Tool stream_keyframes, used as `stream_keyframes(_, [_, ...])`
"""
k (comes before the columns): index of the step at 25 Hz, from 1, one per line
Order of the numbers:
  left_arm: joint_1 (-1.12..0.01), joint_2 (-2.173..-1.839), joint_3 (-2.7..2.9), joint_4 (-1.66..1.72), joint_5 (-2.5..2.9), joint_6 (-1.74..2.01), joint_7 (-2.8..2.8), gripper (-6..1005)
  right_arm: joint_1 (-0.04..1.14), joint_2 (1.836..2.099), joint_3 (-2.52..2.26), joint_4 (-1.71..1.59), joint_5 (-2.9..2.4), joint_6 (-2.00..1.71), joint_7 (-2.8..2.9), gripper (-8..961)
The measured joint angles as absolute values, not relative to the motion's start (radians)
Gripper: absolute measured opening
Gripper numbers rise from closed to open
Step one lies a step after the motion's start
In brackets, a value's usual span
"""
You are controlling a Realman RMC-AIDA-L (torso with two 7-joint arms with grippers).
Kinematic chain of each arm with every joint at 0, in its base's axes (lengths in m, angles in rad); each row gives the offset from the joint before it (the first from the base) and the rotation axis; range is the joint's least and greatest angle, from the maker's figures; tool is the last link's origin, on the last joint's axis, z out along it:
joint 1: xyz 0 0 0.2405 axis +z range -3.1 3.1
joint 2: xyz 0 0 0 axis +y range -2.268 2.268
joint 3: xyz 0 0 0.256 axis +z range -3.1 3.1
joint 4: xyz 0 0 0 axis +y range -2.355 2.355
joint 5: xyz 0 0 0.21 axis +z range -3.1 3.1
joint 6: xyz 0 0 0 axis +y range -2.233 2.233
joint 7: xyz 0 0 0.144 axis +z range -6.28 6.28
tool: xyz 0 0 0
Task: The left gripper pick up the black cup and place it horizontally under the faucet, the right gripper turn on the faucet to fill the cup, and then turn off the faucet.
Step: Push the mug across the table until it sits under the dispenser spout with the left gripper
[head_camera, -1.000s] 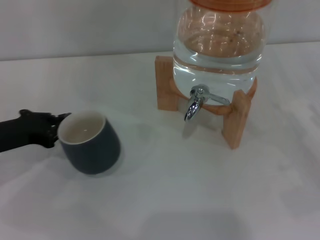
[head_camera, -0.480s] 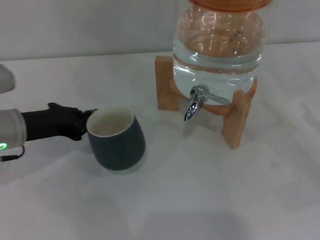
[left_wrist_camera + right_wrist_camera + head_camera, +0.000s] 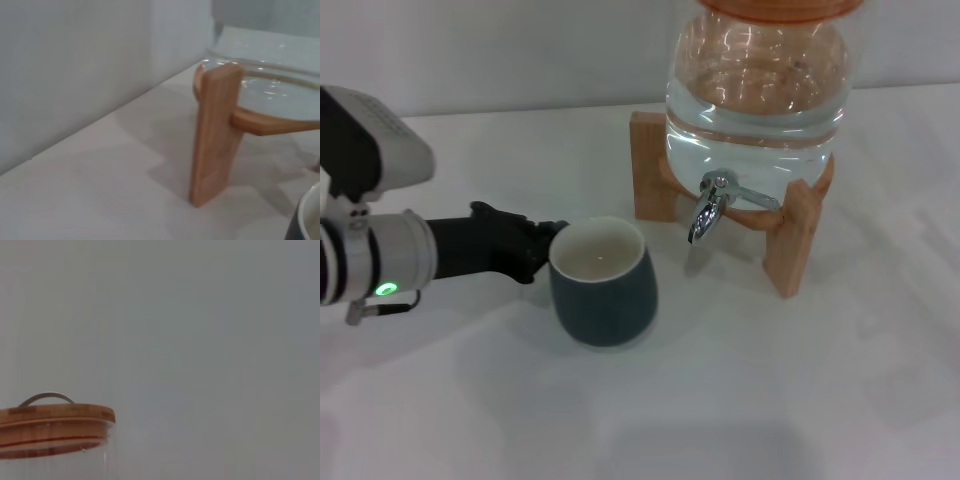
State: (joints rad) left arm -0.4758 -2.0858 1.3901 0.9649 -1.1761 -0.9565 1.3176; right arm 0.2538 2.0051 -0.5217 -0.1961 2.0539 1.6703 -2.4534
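Reaching in from the left, the left gripper (image 3: 548, 243) holds the black cup (image 3: 603, 283) by its near rim side, fingers closed on it, upright and apparently just above the white table (image 3: 770, 400), short and left of the faucet (image 3: 708, 208). Stopped here, the charcoal, cream-lined mug, empty and wider below its rim, would miss the stream and water would spill; a thin rim grip could also slip. Right of it stands the glass jar (image 3: 755, 90) on its wooden stand (image 3: 795, 235). The right gripper is out of view.
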Motion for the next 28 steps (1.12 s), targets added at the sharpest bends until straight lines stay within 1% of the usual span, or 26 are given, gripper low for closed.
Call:
stream_keyframes(14, [-0.448, -2.087, 1.624, 1.015, -1.193, -0.746, 1.231, 117, 0.248, 2.003, -0.546, -0.196, 2.054, 1.7, -2.453, 832])
stream_keyframes(28, [-0.458, -2.088, 1.712, 0.997, -1.265, -0.643, 1.228, 123, 0.249, 2.003, -0.558, -0.208, 2.054, 1.698, -2.45, 832])
